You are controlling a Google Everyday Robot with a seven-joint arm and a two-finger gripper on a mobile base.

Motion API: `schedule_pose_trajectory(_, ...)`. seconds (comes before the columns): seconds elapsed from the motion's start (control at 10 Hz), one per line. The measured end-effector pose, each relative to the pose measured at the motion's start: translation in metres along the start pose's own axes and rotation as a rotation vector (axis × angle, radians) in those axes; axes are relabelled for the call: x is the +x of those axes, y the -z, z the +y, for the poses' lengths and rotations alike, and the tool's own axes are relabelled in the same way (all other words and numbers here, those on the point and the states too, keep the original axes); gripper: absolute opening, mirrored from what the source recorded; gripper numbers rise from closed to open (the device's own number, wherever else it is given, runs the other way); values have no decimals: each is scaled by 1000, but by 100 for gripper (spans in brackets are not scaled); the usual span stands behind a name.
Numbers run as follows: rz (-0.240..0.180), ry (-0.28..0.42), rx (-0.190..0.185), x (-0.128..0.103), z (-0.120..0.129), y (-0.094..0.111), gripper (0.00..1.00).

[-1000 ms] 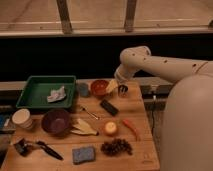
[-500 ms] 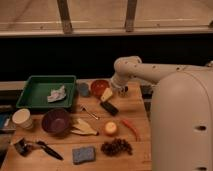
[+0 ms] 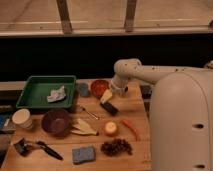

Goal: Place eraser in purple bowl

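The eraser [image 3: 110,108] is a small black block lying on the wooden table, right of centre. My gripper [image 3: 107,96] hangs well above its far end, pointing down, open, with nothing between its fingers. The arm reaches in from the right over the table's back edge. The purple bowl [image 3: 55,121] stands upright to the left of the eraser, well apart from the gripper.
An orange bowl [image 3: 99,87] sits just left of the gripper. A green tray [image 3: 30,92] holding a crumpled cloth is at the back left. A white cup [image 3: 22,119], brush [image 3: 44,149], blue-grey sponge [image 3: 83,154], orange fruit [image 3: 111,129], red chili [image 3: 131,128] and a dark cluster [image 3: 116,147] lie around.
The arm has lowered, bringing my gripper down closer to the eraser. The objects on the table have not moved.
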Motion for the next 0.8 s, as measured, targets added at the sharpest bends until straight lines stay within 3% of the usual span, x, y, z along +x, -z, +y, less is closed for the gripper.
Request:
schedule_pose_trajectory(0.4, 97, 133, -6, -8, 27, -32, 80)
schedule_pose_trajectory(0.8, 150, 126, -45, 4, 26, -61, 80)
